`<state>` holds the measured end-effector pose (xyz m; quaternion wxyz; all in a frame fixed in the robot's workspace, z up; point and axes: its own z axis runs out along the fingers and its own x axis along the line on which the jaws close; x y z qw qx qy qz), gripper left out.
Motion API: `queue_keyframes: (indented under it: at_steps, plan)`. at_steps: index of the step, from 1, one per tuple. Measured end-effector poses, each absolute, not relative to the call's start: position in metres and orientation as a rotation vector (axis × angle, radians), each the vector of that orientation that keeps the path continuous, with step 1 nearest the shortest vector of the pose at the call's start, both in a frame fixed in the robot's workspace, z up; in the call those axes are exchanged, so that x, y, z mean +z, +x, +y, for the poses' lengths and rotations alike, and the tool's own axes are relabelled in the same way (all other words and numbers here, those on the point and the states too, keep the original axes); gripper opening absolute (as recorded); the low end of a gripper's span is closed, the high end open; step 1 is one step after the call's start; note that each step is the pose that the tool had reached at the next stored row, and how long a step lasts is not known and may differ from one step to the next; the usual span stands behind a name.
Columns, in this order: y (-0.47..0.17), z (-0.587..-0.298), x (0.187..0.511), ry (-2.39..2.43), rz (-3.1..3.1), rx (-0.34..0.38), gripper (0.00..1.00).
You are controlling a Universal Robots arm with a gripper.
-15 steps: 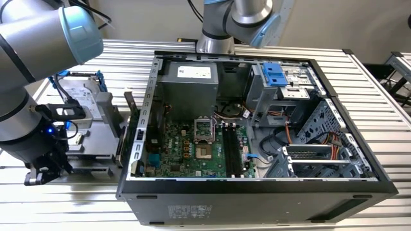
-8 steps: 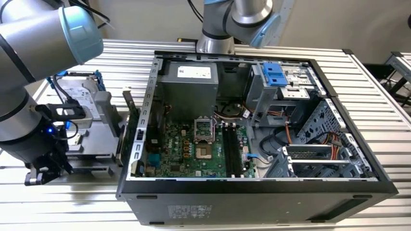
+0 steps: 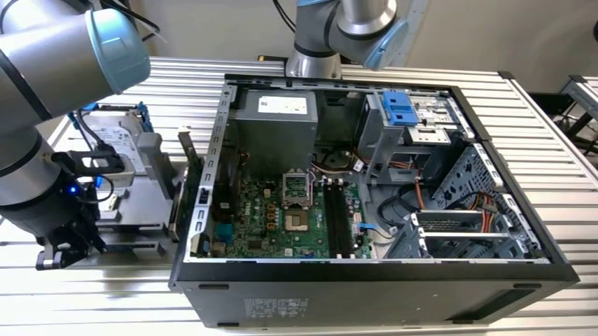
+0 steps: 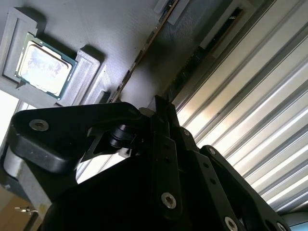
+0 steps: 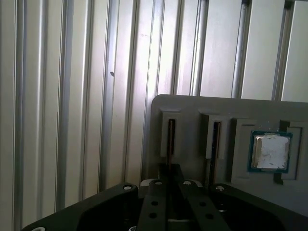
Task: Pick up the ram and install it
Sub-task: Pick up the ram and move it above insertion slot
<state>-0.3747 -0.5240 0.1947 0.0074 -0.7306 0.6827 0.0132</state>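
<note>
Far on the exterior view's left, low over the ribbed counter (image 3: 112,304): the pincer (image 3: 58,255), right beside a gray holder (image 3: 140,210). Apart or together? Together. In the first wrist view, straight ahead of the pincer, the ram (image 5: 171,137), standing on edge in the holder's slot. Second stick (image 5: 215,139) just beside it, square chip (image 5: 270,151) past that. Further right, open computer case (image 3: 374,276), with long black slots (image 3: 338,217) on its green board (image 3: 271,224).
</note>
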Motion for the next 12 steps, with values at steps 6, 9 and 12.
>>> queue_keyframes:
  at_steps: [6, 9, 12]
  plan:
    - [-0.3747, -0.524, 0.1987, -2.285, 2.135, 0.041, 0.0]
    - [-0.3747, -0.524, 0.2021, -2.285, 2.135, 0.041, 0.0]
    - [-0.3747, -0.524, 0.2044, -2.285, 2.134, 0.041, 0.0]
